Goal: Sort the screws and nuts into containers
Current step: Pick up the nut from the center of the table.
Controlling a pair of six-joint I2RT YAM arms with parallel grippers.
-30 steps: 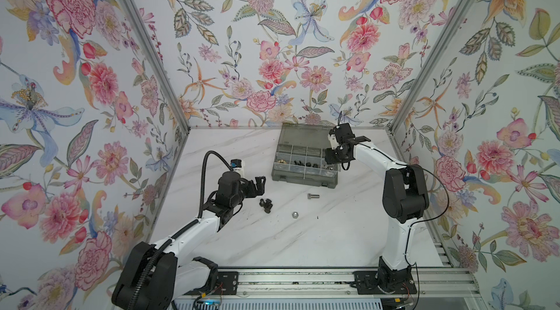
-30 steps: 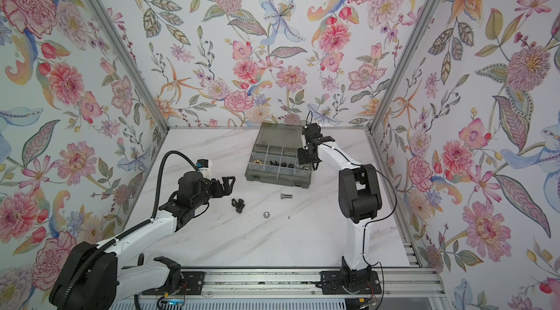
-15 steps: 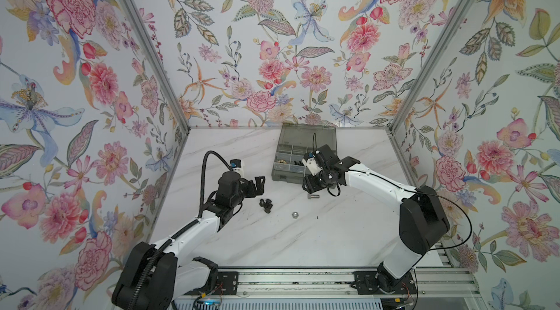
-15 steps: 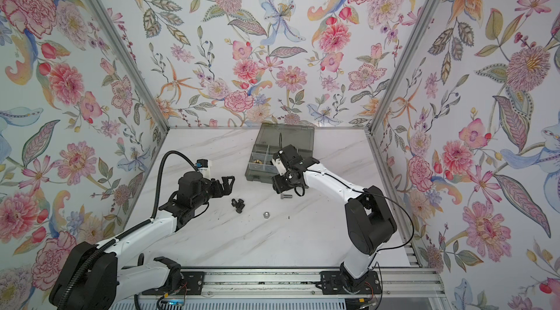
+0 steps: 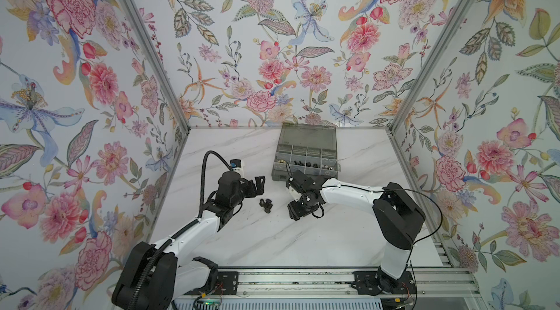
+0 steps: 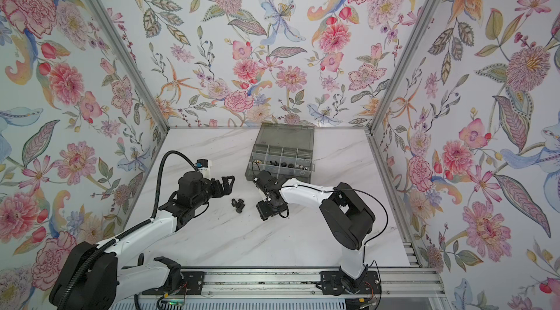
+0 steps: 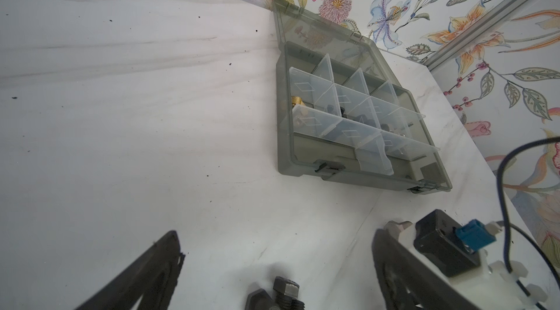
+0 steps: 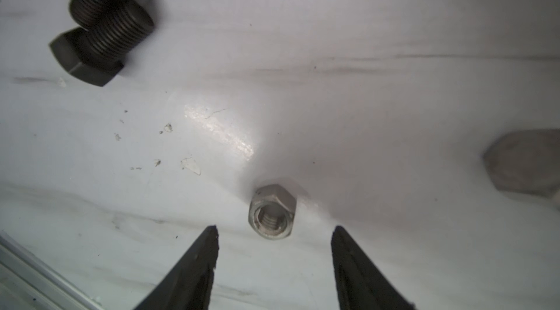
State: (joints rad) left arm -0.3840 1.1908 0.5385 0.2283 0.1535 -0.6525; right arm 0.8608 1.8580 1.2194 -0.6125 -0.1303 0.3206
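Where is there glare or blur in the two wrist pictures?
Right wrist view: the silver nut is sharp, a glare streak lies on the table beyond it, the silver bolt head is blurred. Left wrist view: the organiser box is sharp, the close black bolts look soft.

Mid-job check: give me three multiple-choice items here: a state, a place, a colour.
1. On the organiser box, the lid is: A open; B shut; C missing.
2. The silver nut lies: A inside the box; B on the table just ahead of the right gripper; C on the lid.
3. The bolts by the left gripper are: A silver; B brass; C black.
Answers: A, compartments lie exposed; B, right wrist view shows it at the open jaws' tips; C, dark in both top views.
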